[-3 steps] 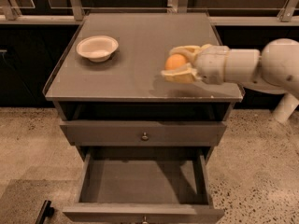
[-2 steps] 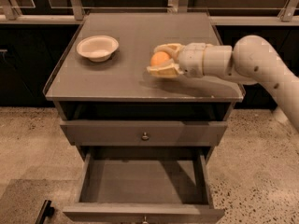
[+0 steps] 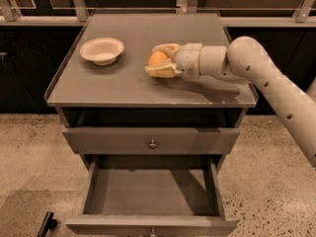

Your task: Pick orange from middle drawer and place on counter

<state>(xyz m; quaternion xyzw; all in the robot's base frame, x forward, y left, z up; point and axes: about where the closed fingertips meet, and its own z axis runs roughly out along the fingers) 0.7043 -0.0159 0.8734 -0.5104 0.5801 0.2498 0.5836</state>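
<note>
The orange [image 3: 157, 59] is a small round fruit held between the two pale fingers of my gripper [image 3: 160, 60]. The gripper is low over the middle of the grey counter [image 3: 113, 85], and whether the orange rests on the surface cannot be told. My white arm [image 3: 256, 78] reaches in from the right. The middle drawer [image 3: 150, 191] is pulled open below, and its flat grey floor is bare.
A white bowl [image 3: 101, 50] stands on the counter's left part, well left of the gripper. A shut drawer front with a small knob [image 3: 152, 143] sits above the open drawer. A pale railing runs behind the cabinet. Speckled floor lies around it.
My gripper has carried the orange leftward, from over the counter's right part to the middle of the counter, and the arm has stretched out further.
</note>
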